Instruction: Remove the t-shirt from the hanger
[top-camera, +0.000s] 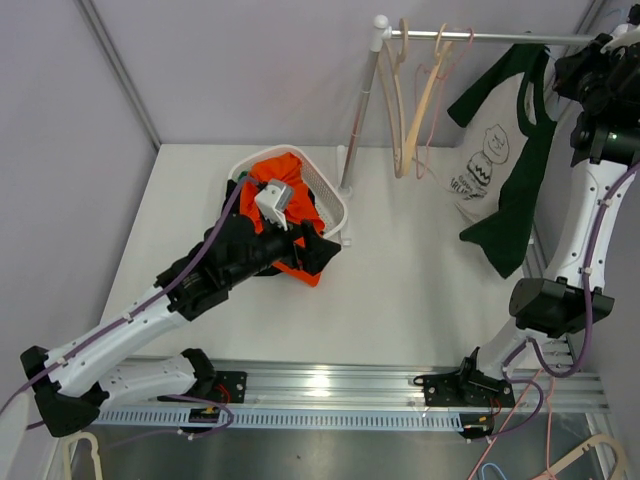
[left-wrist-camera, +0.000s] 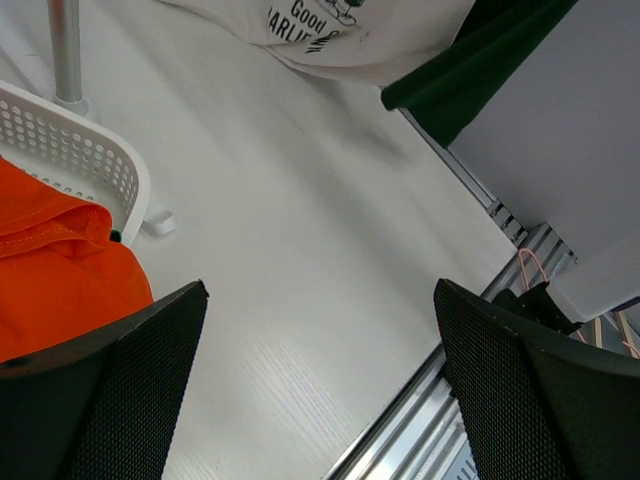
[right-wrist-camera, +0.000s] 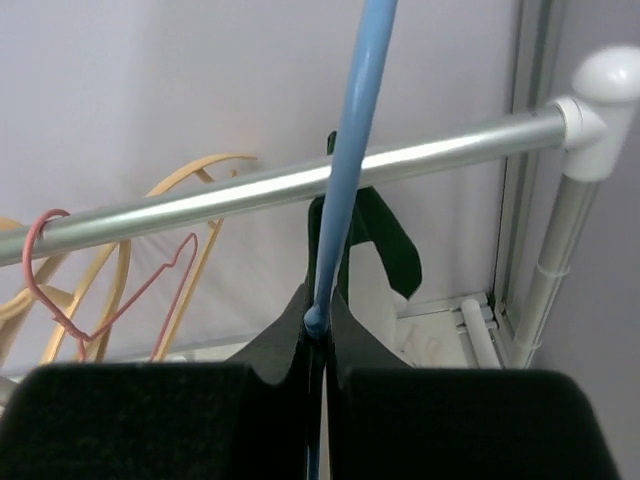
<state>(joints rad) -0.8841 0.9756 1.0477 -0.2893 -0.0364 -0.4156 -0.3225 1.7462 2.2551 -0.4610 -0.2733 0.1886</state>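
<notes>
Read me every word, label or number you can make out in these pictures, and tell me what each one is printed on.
"Good": on the print on the white front of the t-shirt, left wrist view.
"ARLIE": directly under it in the same print; the rest of that word is cut off or blurred.
Top view: the same print shows a cartoon figure with lines of text, too small to read.
No other readable text is visible.

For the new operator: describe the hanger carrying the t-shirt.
Find the metal clothes rail. At its right end hangs a dark green t-shirt. Its hanger is blue and pinched in the right tool; the wooden hangers and pink hanger further left are empty.
</notes>
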